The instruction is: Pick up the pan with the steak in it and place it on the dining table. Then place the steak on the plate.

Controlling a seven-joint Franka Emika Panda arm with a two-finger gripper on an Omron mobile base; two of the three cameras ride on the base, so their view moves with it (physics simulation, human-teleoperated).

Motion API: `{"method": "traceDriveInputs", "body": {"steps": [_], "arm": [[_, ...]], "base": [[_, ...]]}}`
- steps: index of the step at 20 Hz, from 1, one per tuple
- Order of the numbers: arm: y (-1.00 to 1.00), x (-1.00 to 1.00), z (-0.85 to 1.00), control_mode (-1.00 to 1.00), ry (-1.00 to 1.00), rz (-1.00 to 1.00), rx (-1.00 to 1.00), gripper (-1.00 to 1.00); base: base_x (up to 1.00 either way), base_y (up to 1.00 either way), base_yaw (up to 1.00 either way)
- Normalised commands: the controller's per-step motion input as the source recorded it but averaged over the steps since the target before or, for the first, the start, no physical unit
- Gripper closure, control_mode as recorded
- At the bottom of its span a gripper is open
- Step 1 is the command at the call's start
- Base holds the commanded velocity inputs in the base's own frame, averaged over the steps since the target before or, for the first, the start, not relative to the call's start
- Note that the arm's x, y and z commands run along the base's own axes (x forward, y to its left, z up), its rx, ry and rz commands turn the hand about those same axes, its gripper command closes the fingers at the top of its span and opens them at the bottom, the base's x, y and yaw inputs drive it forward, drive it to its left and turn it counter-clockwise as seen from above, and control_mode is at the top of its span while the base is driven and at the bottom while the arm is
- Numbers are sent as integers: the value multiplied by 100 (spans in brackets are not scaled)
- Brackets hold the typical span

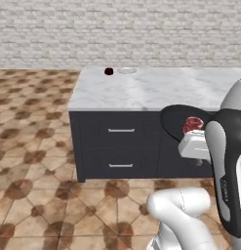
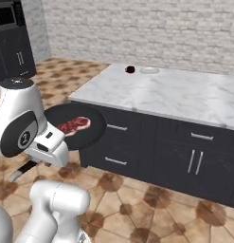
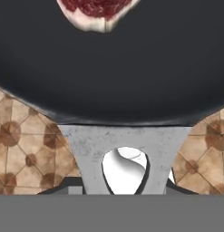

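My gripper (image 1: 196, 146) is shut on the grey handle (image 3: 124, 145) of the black pan (image 1: 174, 118), holding it level in the air above the tiled floor. The red, marbled steak (image 1: 192, 124) lies inside the pan (image 2: 92, 135), toward its far side in the hand view (image 3: 97, 11). The pan hangs in front of the dining table (image 1: 156, 90), a white marble top over dark drawer fronts, at about the height of its top edge. The pale plate (image 1: 126, 71) rests on that top near the far edge, also seen from the right (image 2: 149, 70). My fingertips are hidden under the handle.
A dark red round fruit (image 1: 109, 72) sits just left of the plate. Dark drawers and cabinet doors (image 2: 194, 161) face me below the marble. Brown tiled floor (image 1: 34, 146) stretches to the left, and a brick wall (image 1: 117, 29) stands behind. A dark appliance unit (image 2: 12, 42) is at far left.
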Motion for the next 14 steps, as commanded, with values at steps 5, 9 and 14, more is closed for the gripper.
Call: {"method": "traceDriveInputs", "body": {"steps": [5, 9, 14], "arm": [[0, 0, 0, 100, 0, 0, 0, 100], [0, 0, 0, 100, 0, 0, 0, 100], [0, 0, 0, 100, 0, 0, 0, 100]], "base": [[6, 100, 1], [6, 100, 2], [5, 100, 3]]}}
